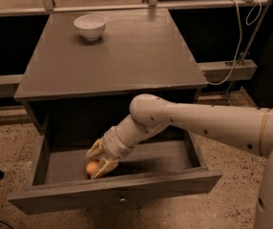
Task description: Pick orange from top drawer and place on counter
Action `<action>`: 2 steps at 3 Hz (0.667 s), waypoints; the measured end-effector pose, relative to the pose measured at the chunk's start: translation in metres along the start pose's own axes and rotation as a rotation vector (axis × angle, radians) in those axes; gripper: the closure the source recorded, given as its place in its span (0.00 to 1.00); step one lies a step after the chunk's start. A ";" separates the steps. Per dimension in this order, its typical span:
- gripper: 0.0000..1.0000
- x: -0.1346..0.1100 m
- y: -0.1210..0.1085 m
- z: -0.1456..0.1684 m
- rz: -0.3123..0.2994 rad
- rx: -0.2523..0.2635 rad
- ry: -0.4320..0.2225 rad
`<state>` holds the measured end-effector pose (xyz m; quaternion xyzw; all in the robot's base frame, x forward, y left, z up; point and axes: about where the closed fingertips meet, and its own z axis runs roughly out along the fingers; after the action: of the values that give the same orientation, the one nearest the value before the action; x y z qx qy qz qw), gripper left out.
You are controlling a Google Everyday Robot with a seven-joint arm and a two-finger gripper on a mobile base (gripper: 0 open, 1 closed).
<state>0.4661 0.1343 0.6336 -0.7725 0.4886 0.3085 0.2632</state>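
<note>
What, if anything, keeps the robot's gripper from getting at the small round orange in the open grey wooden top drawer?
Probably nothing, so yes. The top drawer stands pulled out, nothing covers the orange, and the gripper is down inside the drawer, right against the fruit at its front left.

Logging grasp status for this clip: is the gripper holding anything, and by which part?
Nothing is held yet: the gripper is open, low in the top drawer, straddling the orange lying on its floor.
</note>
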 end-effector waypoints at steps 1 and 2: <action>0.43 0.008 0.005 0.012 0.010 -0.022 0.009; 0.50 0.014 0.000 0.024 0.021 -0.003 0.007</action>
<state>0.4657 0.1430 0.6069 -0.7689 0.4971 0.3093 0.2568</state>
